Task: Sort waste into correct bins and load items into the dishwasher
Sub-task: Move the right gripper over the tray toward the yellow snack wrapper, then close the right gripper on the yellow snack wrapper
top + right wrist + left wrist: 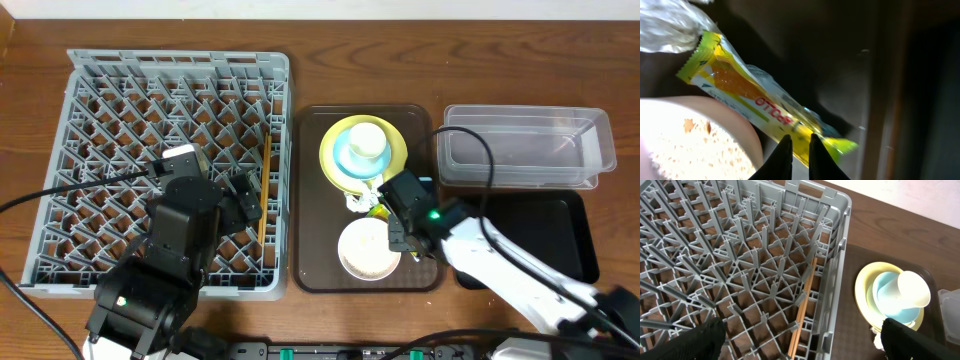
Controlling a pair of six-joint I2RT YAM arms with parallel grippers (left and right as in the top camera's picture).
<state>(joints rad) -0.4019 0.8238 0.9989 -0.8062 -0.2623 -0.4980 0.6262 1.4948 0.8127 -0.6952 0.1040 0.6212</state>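
My right gripper (pixel 797 142) is shut just above the end of the yellow-green snack wrapper (pixel 750 95), which lies on the brown tray between the crumpled tissue (pixel 670 25) and the white bowl (pixel 685 145) holding food scraps. From overhead, this gripper (pixel 398 235) sits just right of the white bowl (pixel 368 250). The white cup (pixel 368 140) stands in the light blue bowl (pixel 350 160) on the yellow-green plate (pixel 335 160). Two chopsticks (pixel 265 190) lie in the dishwasher rack (pixel 282 150). My left gripper (pixel 800 340) hangs open above them.
The brown serving tray (pixel 310 200) lies right of the rack. A clear plastic tub (pixel 525 148) stands at the back right, with the black tray (pixel 545 240) in front of it. My right arm's cable loops over the gap between the trays.
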